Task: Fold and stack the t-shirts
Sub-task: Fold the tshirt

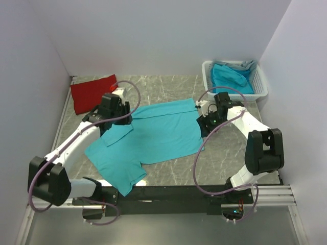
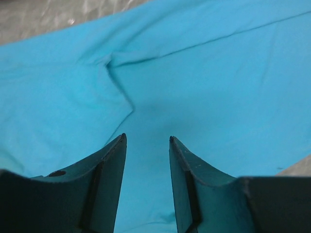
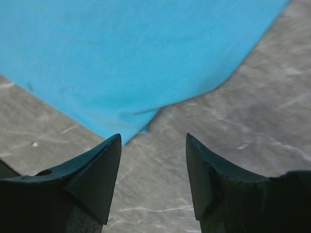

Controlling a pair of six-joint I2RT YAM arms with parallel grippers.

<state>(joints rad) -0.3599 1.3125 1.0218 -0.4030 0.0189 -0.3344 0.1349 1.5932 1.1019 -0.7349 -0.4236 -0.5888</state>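
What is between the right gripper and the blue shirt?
Only bare table, seen in the right wrist view: the blue shirt lies just ahead of the open right gripper, corner nearest.

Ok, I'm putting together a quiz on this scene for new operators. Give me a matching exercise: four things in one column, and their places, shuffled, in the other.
Things
1. folded red cloth t-shirt
2. flat turquoise short-sleeved t-shirt
3. white slatted plastic basket
4. crumpled turquoise shirt

Places
A. inside the basket
B. far right corner of the grey table
C. far left of the table
D. spread out mid-table

Pairs: 1-C, 2-D, 3-B, 4-A
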